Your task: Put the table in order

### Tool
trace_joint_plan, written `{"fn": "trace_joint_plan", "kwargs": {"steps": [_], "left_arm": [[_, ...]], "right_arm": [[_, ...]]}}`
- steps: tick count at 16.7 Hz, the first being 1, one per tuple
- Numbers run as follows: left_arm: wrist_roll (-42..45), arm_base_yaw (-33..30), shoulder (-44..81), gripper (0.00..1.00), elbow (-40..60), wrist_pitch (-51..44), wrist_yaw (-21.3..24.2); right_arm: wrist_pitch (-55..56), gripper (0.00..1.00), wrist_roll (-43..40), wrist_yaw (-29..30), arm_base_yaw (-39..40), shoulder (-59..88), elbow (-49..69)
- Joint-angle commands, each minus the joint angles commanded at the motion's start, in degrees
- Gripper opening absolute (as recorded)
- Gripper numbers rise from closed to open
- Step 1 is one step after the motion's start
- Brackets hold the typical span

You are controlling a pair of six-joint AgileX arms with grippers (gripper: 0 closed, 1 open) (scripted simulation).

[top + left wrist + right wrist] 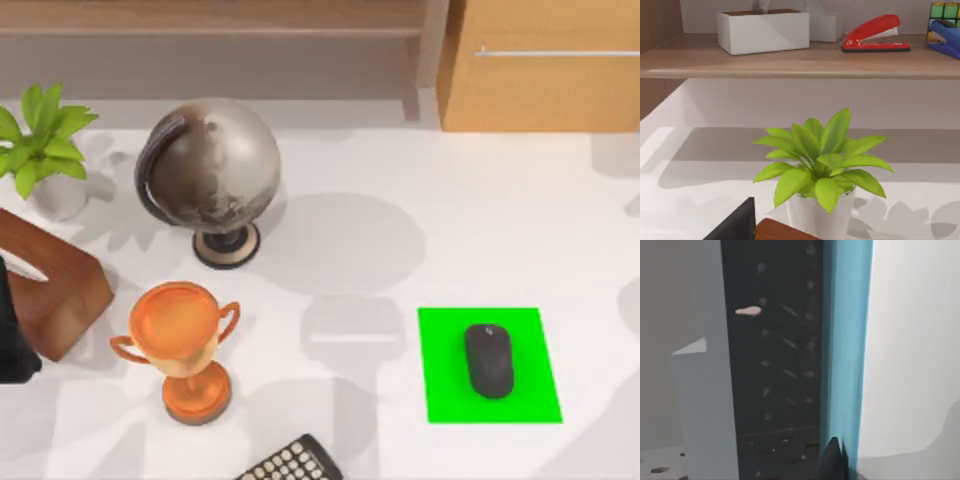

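- The table [400, 220] is spreading across the top view, carrying a mouse [489, 360] lying on the green mat [440, 400].
- Neither AgileX gripper's finger state can be told.
- Tidying is seemingly just starting; next calls for choosing an object.

Globe [212, 170], trophy [183, 345], plant [42, 140]; mouse [489, 360] on green mat [440, 365].

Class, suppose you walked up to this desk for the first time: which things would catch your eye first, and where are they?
The bright green mat at the table's right stands out first, with a dark mouse lying on it. At the left, a large globe stands behind a shiny orange trophy. A leafy potted plant fills the far left corner.
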Motion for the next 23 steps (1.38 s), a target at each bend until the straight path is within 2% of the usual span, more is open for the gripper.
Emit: {"fn": "trace_joint_plan", "kwargs": {"steps": [9, 19, 23], "left_arm": [[0.0, 0.0, 0.0, 1.00, 0.0, 0.0, 0.0], [0.0, 0.0, 0.0, 1.00, 0.0, 0.0, 0.0], [0.0, 0.0, 0.0, 1.00, 0.0, 0.0, 0.0]], "right_arm": [[0.0, 0.98, 0.0, 0.0, 0.0, 0.0, 0.0], [0.2, 1.00, -0.1, -0.1, -0.2, -0.2, -0.2], [1.2, 1.00, -0.6, -1.6, -1.8, -3.8, -5.0]]}}
